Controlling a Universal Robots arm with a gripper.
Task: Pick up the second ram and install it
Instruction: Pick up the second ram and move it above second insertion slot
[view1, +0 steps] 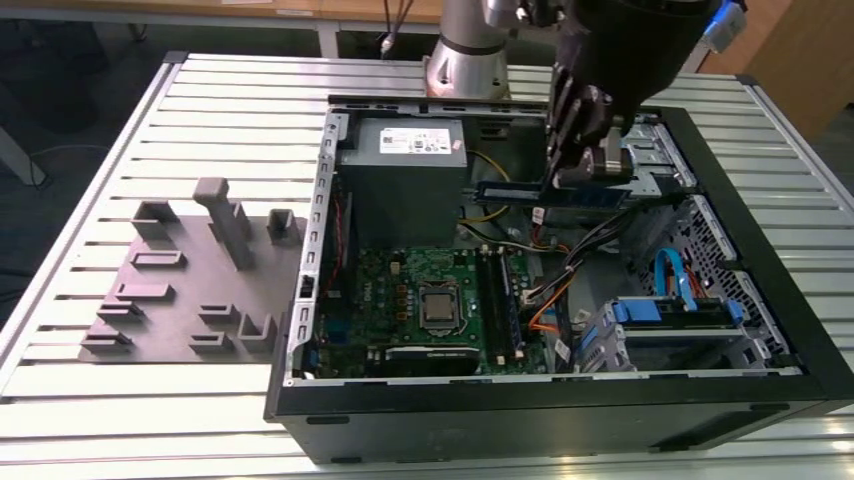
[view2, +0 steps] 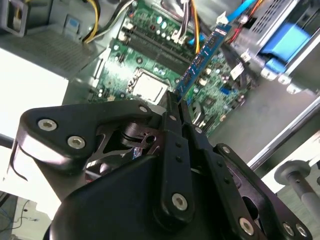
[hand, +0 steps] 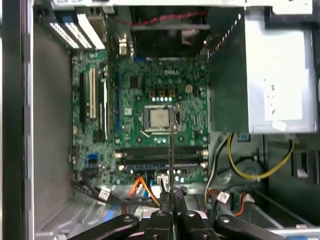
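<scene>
Overhead, the black claw (view1: 587, 178) grips the long thin blue memory stick (view1: 514, 192); beneath, a slatted white metal table (view1: 200, 110); beside it, a white-labelled grey power-supply box (view1: 400, 190).

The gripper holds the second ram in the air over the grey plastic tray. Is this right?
Not quite. The gripper holds the second ram in the air over the open computer case, not over the grey plastic tray, which lies apart at the exterior view's left. The exterior view shows it.
</scene>
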